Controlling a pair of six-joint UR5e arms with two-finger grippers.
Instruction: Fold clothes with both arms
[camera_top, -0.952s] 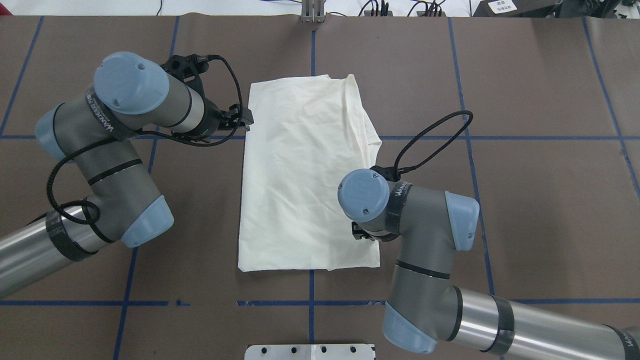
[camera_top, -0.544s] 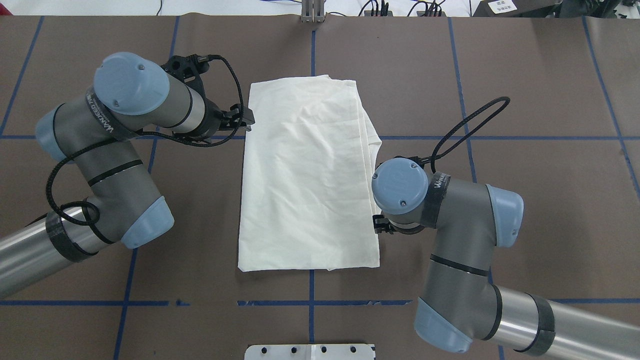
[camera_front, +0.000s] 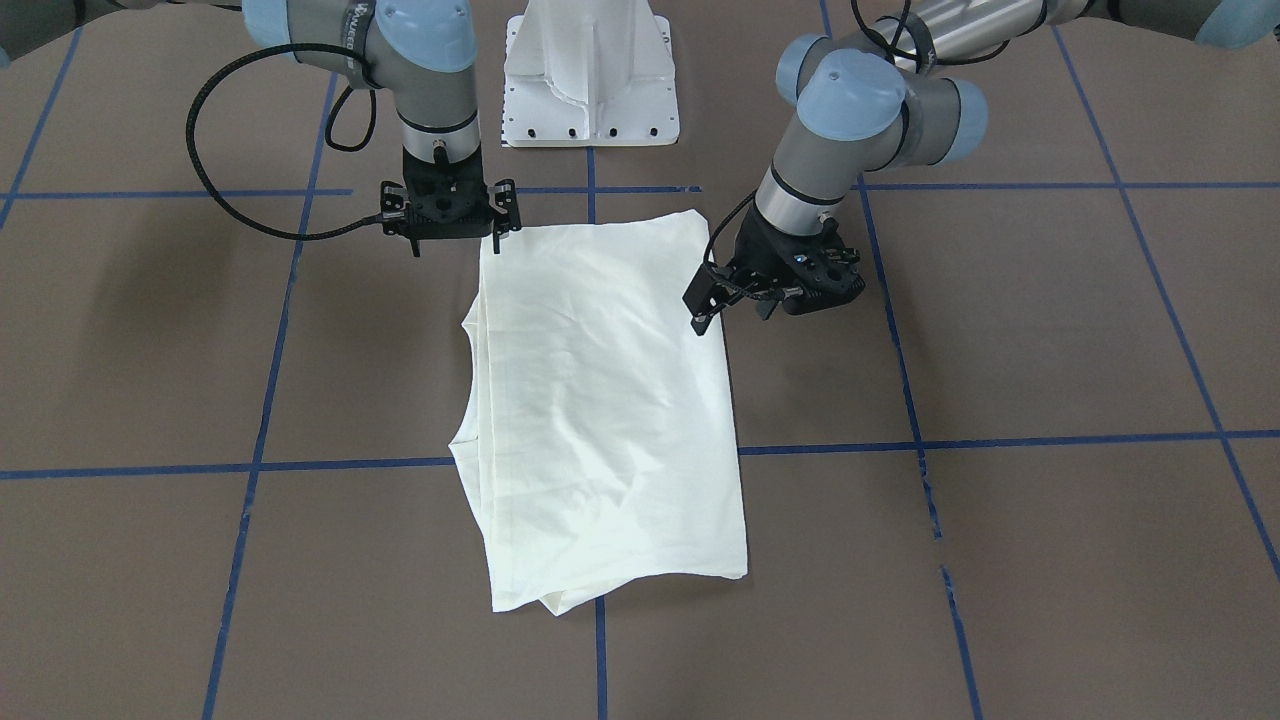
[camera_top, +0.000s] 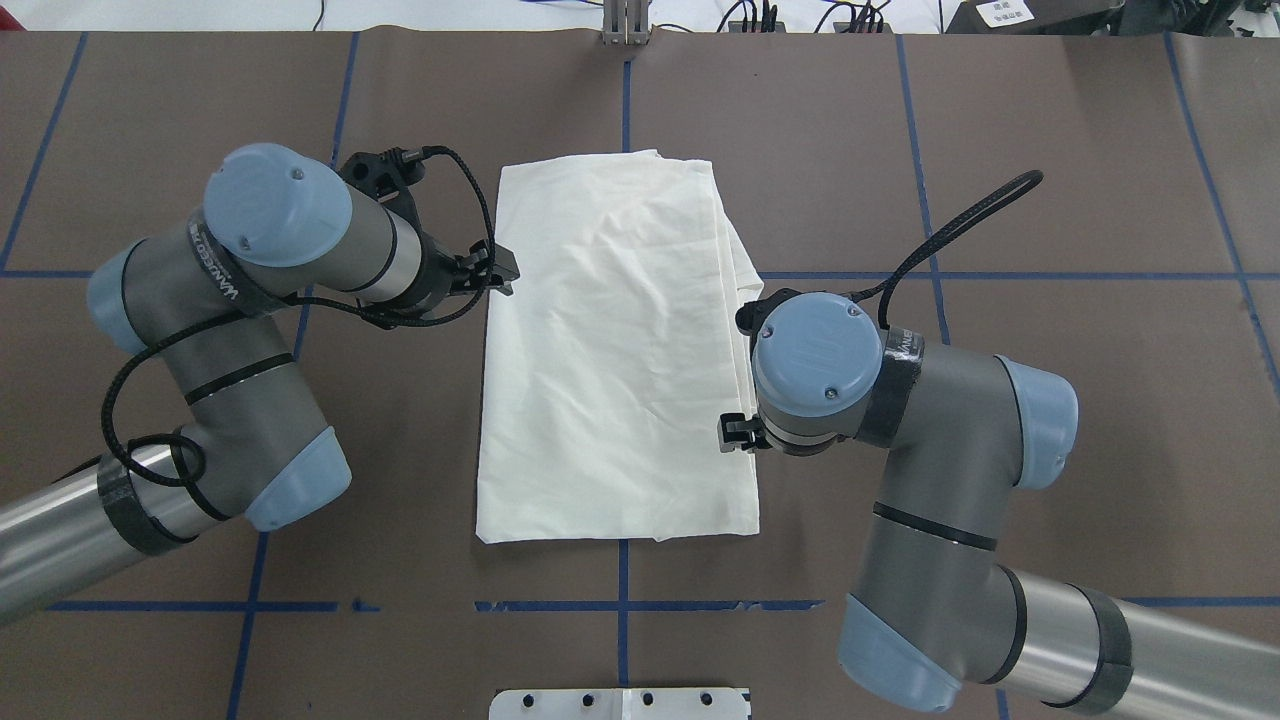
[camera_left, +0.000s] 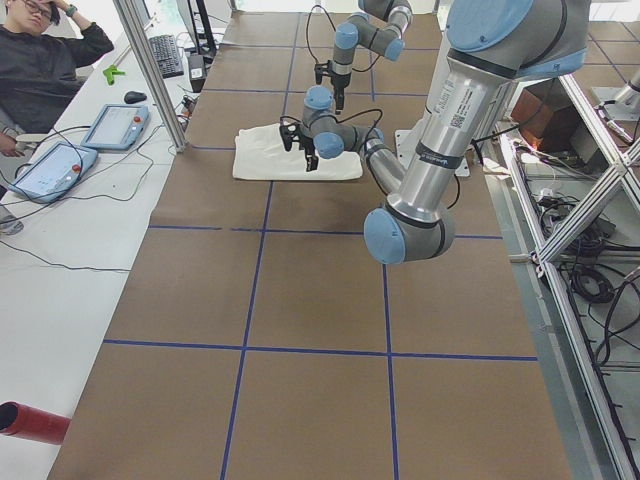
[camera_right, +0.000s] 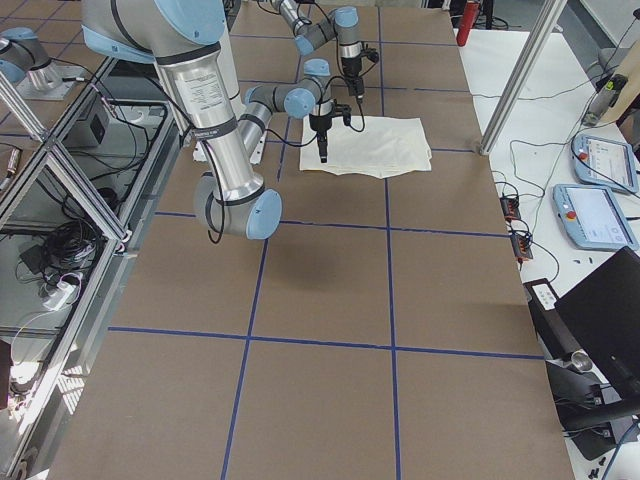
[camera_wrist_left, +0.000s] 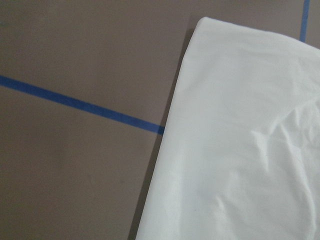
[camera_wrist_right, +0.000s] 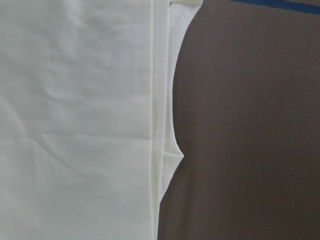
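Shirt (camera_front: 600, 400) edge uncovered, right gripper (camera_front: 457, 238) raised

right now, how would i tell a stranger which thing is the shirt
On the brown table taped with a blue grid, look at the middle, between the left arm and the right arm. The shirt is the cream folded rectangle lying flat there: the only cloth, no print showing.

Brown table (camera_top: 1080, 150); blue tape grid (camera_top: 1100, 275)
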